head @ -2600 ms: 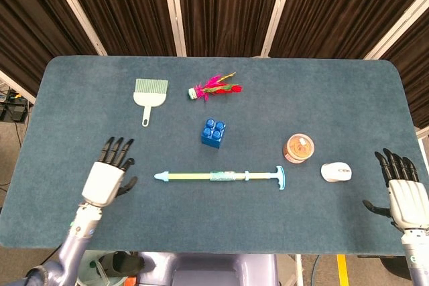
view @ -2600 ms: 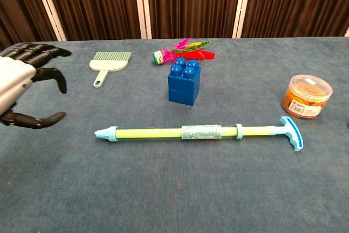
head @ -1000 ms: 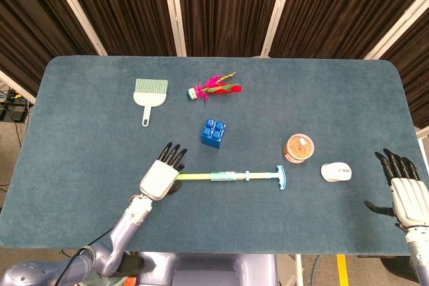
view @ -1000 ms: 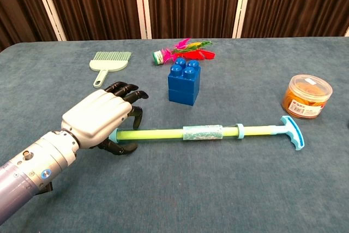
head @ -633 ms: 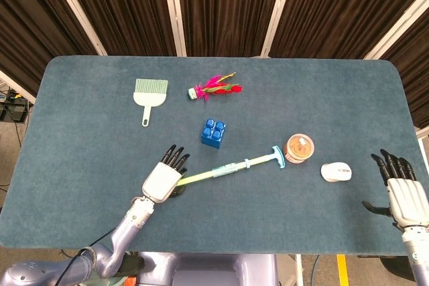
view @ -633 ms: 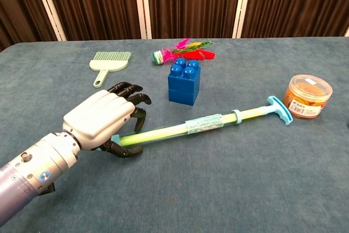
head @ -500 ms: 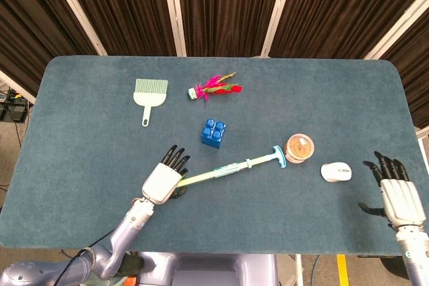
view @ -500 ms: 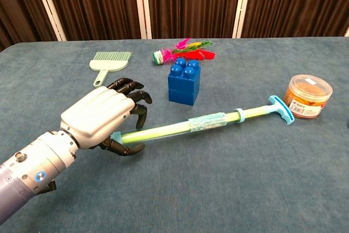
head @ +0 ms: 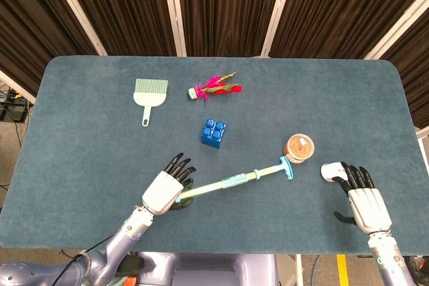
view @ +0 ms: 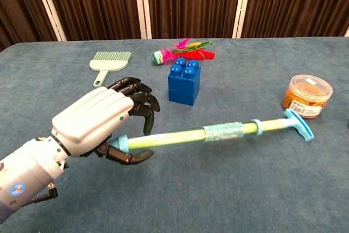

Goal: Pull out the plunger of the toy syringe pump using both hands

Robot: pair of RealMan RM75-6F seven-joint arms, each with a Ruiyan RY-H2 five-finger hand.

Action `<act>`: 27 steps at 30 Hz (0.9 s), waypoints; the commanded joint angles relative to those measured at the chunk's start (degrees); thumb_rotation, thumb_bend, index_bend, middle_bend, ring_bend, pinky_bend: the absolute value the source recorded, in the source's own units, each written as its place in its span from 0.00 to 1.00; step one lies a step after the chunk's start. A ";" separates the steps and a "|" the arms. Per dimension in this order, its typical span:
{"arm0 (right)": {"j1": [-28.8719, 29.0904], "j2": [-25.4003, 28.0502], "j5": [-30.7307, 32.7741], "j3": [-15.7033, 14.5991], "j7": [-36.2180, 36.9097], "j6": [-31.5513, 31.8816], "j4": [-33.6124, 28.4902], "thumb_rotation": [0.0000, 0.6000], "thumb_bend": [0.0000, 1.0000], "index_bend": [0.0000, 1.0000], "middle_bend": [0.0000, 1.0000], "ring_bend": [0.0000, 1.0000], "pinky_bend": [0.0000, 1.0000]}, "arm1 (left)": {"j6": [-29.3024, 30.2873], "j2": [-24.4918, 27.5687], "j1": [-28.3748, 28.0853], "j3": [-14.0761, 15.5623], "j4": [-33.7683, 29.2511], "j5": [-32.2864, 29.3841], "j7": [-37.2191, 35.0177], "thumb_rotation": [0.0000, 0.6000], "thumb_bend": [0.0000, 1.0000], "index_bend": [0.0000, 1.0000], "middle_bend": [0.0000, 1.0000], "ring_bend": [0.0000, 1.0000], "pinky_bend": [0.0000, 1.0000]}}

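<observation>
Gripping the toy syringe pump (view: 185,135) at its nozzle end with our left hand (view: 103,121), near the blue block (view: 184,82), we hold our right hand (head: 362,200) spread and empty.

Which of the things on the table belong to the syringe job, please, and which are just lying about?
Job: toy syringe pump, gripped at its tip end by the left hand; its T-handle plunger; right hand, open.

Lying about: dustpan brush, feather shuttlecock, blue block, round tub, white mouse.

Brush (head: 150,92), block (head: 214,131) on table (head: 80,138)
</observation>
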 commanded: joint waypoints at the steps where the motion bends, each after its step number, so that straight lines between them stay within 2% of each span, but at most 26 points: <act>1: -0.33 -0.46 -0.80 -0.29 0.15 0.85 -0.19 1.00 0.15 0.26 0.00 0.00 0.00 | 1.40 1.88 0.81 2.21 -2.35 1.78 -3.17 1.00 0.44 0.70 0.27 0.11 0.06; 10: -0.72 -2.77 -3.40 -2.07 -0.89 1.29 0.62 1.00 0.15 0.26 0.00 0.00 0.00 | 2.56 5.45 2.13 5.47 -5.31 3.64 -9.87 1.00 0.43 0.70 0.28 0.12 0.06; 19: 1.78 -6.06 -1.48 -3.79 1.05 -7.44 2.86 1.00 0.15 0.26 0.00 0.00 0.00 | 1.80 5.88 2.10 4.44 -3.72 3.01 -11.62 1.00 0.43 0.70 0.28 0.12 0.06; 27: 3.42 -9.51 -3.05 -3.24 6.16 -8.03 5.02 1.00 0.15 0.26 0.00 0.00 0.00 | 1.26 6.11 2.13 3.89 -3.09 2.40 -13.91 1.00 0.43 0.70 0.28 0.12 0.06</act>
